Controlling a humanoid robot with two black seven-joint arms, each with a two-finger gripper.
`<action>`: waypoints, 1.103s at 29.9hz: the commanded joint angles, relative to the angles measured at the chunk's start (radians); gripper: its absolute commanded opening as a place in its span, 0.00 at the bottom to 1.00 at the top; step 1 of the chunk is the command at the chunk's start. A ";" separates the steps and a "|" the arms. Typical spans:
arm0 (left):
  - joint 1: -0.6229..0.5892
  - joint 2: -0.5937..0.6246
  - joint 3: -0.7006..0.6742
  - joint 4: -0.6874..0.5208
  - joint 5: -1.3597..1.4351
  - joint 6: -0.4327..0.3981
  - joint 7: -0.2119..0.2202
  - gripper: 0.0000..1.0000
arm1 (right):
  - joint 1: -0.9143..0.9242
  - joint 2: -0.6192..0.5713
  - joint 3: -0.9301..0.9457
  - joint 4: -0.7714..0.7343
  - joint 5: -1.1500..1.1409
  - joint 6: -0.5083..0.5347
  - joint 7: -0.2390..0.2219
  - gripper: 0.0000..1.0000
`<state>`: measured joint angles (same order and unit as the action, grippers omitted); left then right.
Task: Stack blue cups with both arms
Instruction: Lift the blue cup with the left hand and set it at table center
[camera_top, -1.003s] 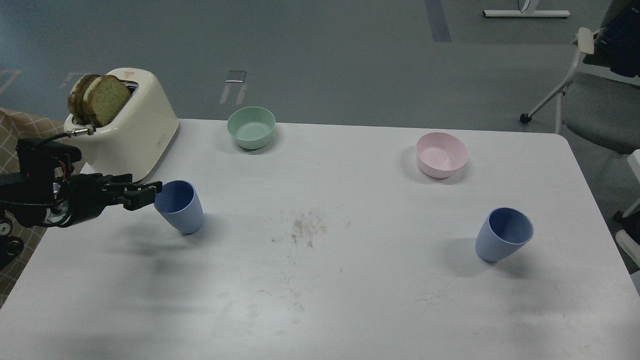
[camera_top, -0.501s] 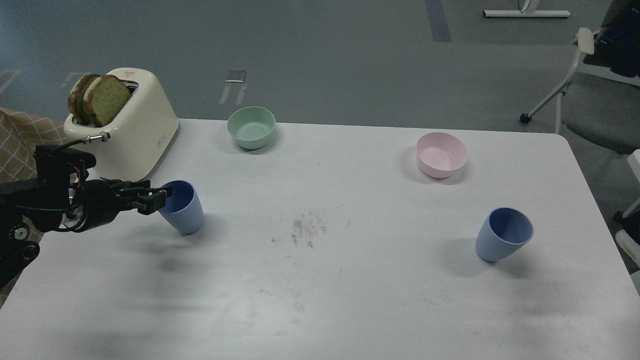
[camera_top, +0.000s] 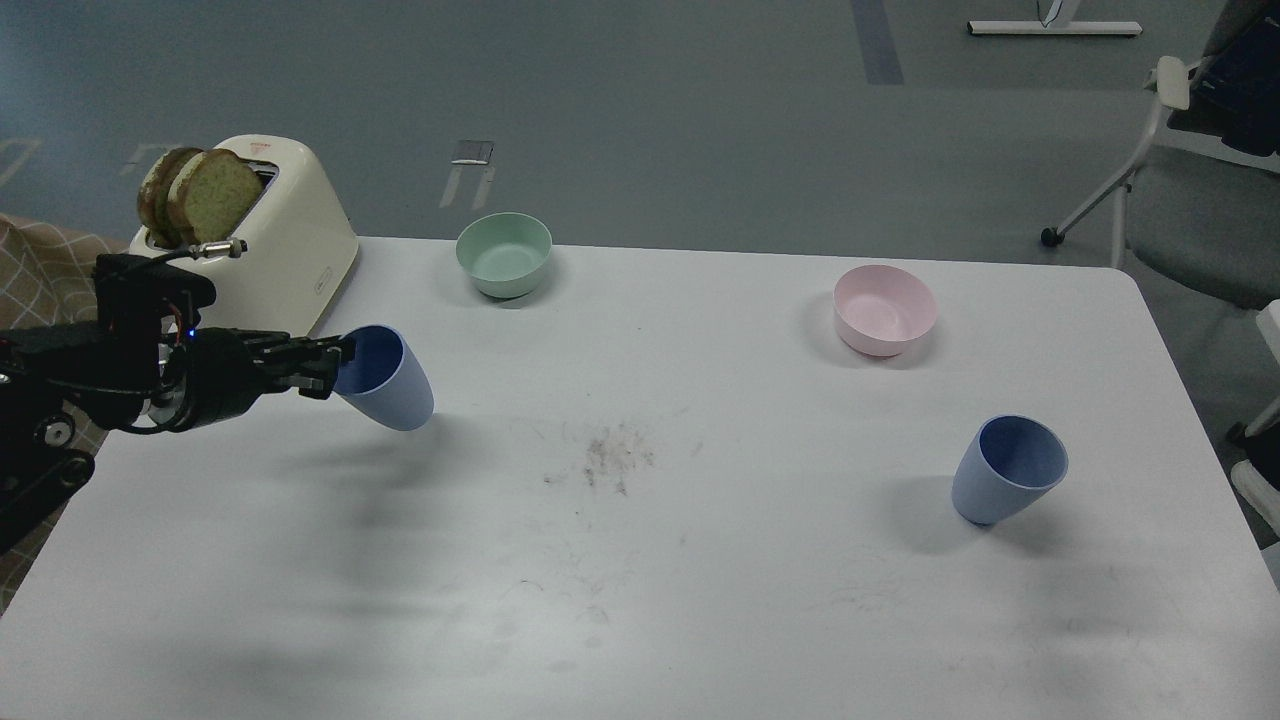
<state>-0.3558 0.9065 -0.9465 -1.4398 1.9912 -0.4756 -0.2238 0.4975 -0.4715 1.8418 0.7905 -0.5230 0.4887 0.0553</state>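
One blue cup (camera_top: 390, 380) is at the left of the white table (camera_top: 640, 560), lifted off the surface and tilted with its mouth toward the left. My left gripper (camera_top: 335, 365) is shut on its rim, one finger inside the mouth. The other blue cup (camera_top: 1005, 470) stands upright near the right edge of the table. My right arm and gripper are out of view.
A cream toaster (camera_top: 270, 240) with two bread slices stands at the back left, just behind my left arm. A mint-green bowl (camera_top: 503, 254) sits at the back centre and a pink bowl (camera_top: 885, 309) at the back right. A chair (camera_top: 1190, 180) stands off the right corner.
My left gripper moved right onto the left cup's rim, closed on it, and has lifted and tilted the cup, shifting it slightly up and right. The right cup has not moved.
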 joint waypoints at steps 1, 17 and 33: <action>-0.142 -0.006 0.032 -0.062 0.000 -0.013 0.000 0.00 | -0.019 -0.009 0.020 -0.004 0.000 0.000 0.000 1.00; -0.562 -0.316 0.570 0.010 0.083 -0.013 0.026 0.00 | -0.120 -0.053 0.097 0.001 0.047 0.000 0.000 1.00; -0.483 -0.360 0.617 0.044 0.141 -0.013 0.047 0.00 | -0.134 -0.061 0.100 0.004 0.049 0.000 0.000 1.00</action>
<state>-0.8415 0.5547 -0.3301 -1.3975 2.1314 -0.4883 -0.1765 0.3619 -0.5305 1.9421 0.7948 -0.4739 0.4887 0.0553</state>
